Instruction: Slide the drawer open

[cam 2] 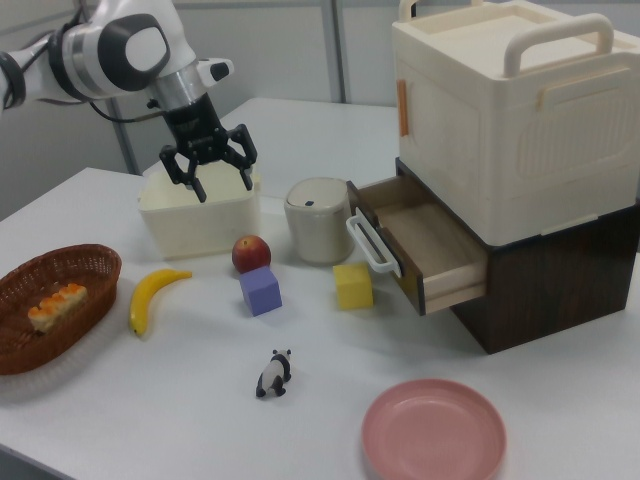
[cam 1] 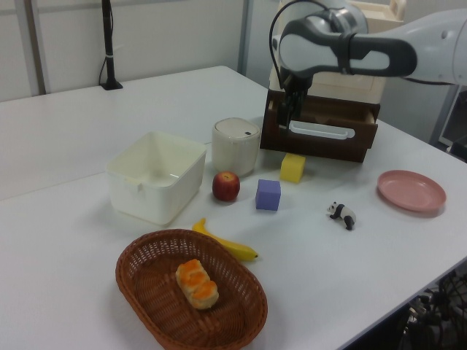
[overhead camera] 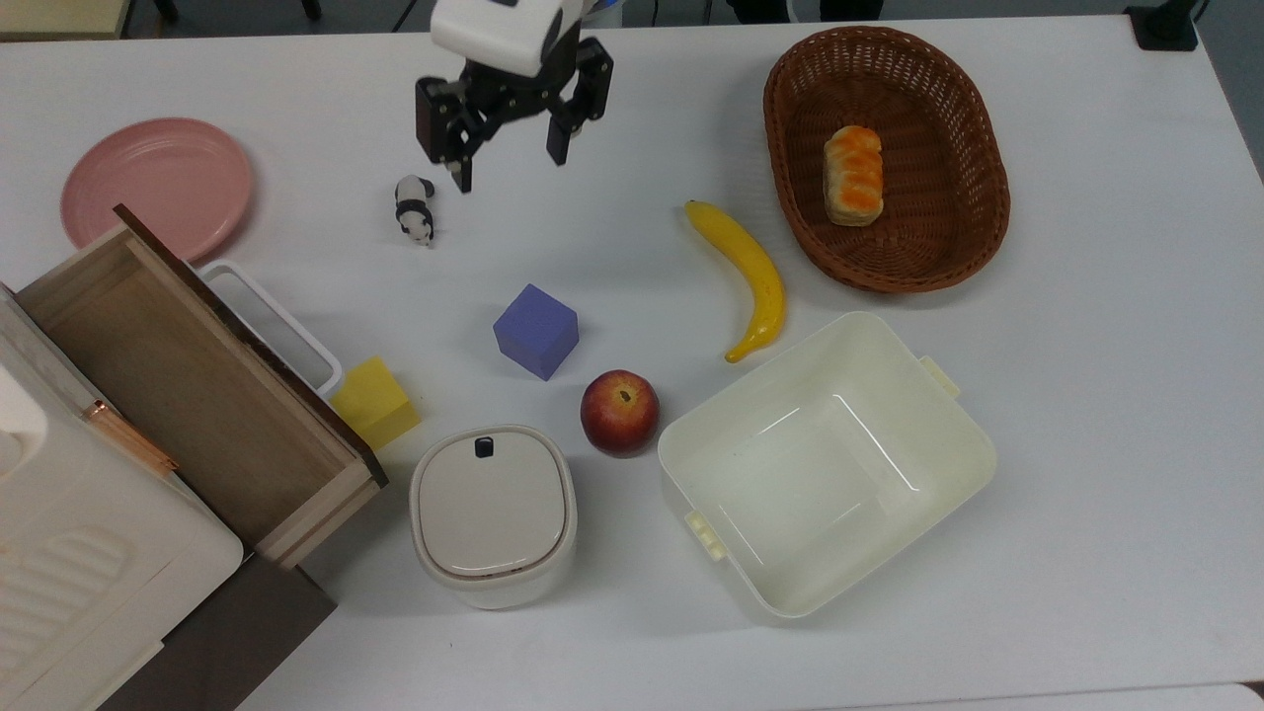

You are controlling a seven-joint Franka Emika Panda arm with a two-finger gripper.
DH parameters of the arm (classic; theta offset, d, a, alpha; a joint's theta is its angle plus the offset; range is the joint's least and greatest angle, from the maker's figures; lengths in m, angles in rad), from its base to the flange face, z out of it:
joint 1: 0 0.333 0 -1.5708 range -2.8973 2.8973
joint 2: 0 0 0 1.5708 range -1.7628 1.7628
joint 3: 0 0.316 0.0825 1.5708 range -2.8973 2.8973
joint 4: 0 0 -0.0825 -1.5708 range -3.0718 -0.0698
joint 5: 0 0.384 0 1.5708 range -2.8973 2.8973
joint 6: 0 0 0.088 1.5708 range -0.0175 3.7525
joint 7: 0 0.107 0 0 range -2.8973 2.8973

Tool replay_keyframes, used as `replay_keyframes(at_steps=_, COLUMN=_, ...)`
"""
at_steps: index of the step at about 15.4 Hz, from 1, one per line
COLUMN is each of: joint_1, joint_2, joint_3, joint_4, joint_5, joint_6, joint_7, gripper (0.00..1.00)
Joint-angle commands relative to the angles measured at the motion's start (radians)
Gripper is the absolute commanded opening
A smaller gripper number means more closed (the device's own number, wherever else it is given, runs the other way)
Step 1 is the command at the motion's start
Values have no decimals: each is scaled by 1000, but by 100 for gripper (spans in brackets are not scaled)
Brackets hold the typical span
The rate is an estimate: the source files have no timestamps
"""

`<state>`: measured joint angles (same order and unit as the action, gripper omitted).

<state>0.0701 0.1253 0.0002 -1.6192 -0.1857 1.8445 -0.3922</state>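
Observation:
The drawer (overhead camera: 188,395) stands pulled out of the dark brown cabinet (cam 2: 560,290) at the top view's left, and its plywood inside is bare. The white loop handle (overhead camera: 272,321) is free, with nothing touching it. My gripper (overhead camera: 509,158) hangs open and holds nothing. It is well away from the handle, toward the top view's upper middle, just right of a toy panda (overhead camera: 415,209). The right view shows the gripper (cam 2: 215,180) raised in front of the cream tub, left of the drawer (cam 2: 430,240). In the left view the gripper (cam 1: 284,115) hangs by the drawer's (cam 1: 325,135) left end.
A yellow block (overhead camera: 375,400) lies against the drawer front. A purple cube (overhead camera: 535,331), apple (overhead camera: 619,412), lidded pot (overhead camera: 492,513), cream tub (overhead camera: 760,380), banana (overhead camera: 750,276) and basket (overhead camera: 889,281) with bread fill the middle and right. A pink plate (overhead camera: 156,183) lies beyond the drawer.

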Motion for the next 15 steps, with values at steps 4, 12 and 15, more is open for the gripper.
replay_keyframes(at_steps=4, joint_1=-4, joint_2=-36, joint_3=-26, joint_4=15, joint_5=81, joint_6=-109, joint_7=260, gripper=96)
replay_keyframes(at_steps=12, joint_1=-13, joint_2=-49, joint_3=-51, joint_4=84, joint_5=107, joint_6=-209, joint_7=484, gripper=100)
replay_keyframes(at_steps=15, joint_1=-18, joint_2=-94, joint_3=-74, joint_4=81, joint_5=120, joint_6=-212, joint_7=486, gripper=100)
